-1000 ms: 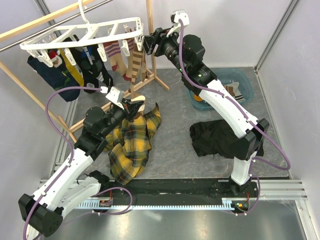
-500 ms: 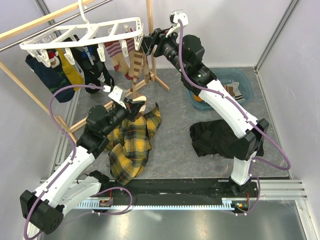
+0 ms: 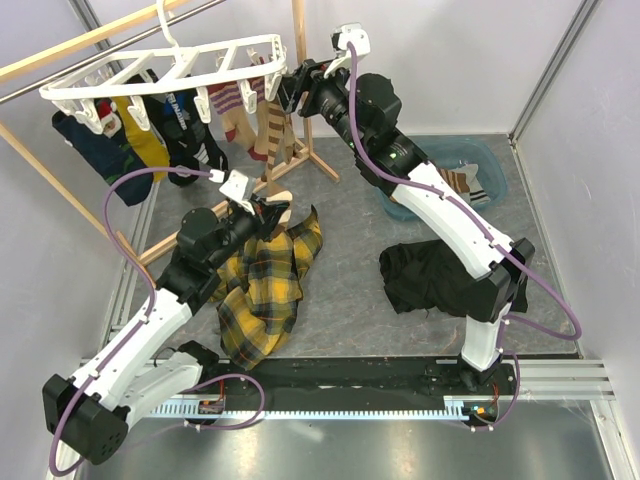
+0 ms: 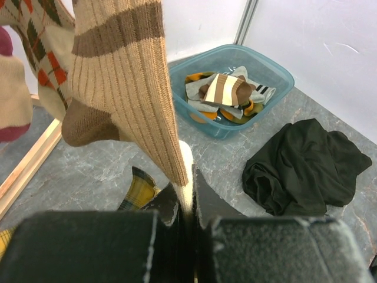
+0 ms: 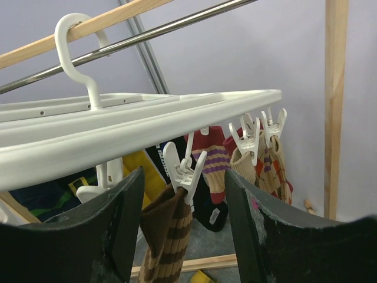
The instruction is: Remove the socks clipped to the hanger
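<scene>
The white hanger (image 3: 160,75) hangs by its hook from the rail, and its frame fills the right wrist view (image 5: 147,124). Several socks hang from its clips: navy (image 3: 95,150), mustard (image 3: 145,140) and red-white (image 3: 235,110). My left gripper (image 3: 263,208) is shut on the toe of a tan-brown striped sock (image 4: 126,71) that hangs from the hanger's near right corner. My right gripper (image 3: 290,88) is open, its jaws on either side of the white clip (image 5: 187,174) that holds this sock's cuff (image 5: 168,236).
A blue bin (image 3: 487,158) at the back right holds several loose socks and also shows in the left wrist view (image 4: 281,73). A black garment (image 3: 430,275) lies on the right. A yellow plaid cloth (image 3: 265,285) lies under my left arm. The wooden rack post (image 3: 300,60) stands behind the hanger.
My right gripper has moved a little left, up to the hanger's corner clip. My left gripper has kept its hold on the striped sock and barely shifted.
</scene>
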`<control>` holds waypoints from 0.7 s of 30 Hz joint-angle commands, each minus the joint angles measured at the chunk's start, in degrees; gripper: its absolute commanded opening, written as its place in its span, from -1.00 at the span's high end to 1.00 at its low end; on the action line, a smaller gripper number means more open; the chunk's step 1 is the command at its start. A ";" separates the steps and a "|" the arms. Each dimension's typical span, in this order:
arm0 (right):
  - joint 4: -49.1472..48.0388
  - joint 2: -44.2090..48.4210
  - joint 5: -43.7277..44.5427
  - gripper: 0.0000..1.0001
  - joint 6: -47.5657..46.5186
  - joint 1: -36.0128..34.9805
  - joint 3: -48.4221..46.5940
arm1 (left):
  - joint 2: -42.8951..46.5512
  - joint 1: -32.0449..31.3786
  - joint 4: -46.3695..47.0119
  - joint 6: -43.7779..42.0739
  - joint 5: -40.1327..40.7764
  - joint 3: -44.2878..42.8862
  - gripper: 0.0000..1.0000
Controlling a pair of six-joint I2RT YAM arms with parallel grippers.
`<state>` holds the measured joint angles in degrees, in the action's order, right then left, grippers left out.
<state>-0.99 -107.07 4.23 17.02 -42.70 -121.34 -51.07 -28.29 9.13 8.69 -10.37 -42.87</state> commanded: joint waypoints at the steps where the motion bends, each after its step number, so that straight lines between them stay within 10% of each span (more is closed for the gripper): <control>1: -0.50 -0.51 2.62 -0.30 -2.25 -1.25 -3.29 | -0.79 0.17 2.21 -1.22 1.14 -0.98 0.96; 21: -0.41 -5.96 16.24 -0.15 -11.82 -6.52 -10.84 | -0.52 0.17 3.53 -0.95 -0.61 -0.28 0.96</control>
<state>-0.21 -111.63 14.85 9.91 -46.87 -127.79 -51.99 -28.29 9.30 8.67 -9.67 -42.87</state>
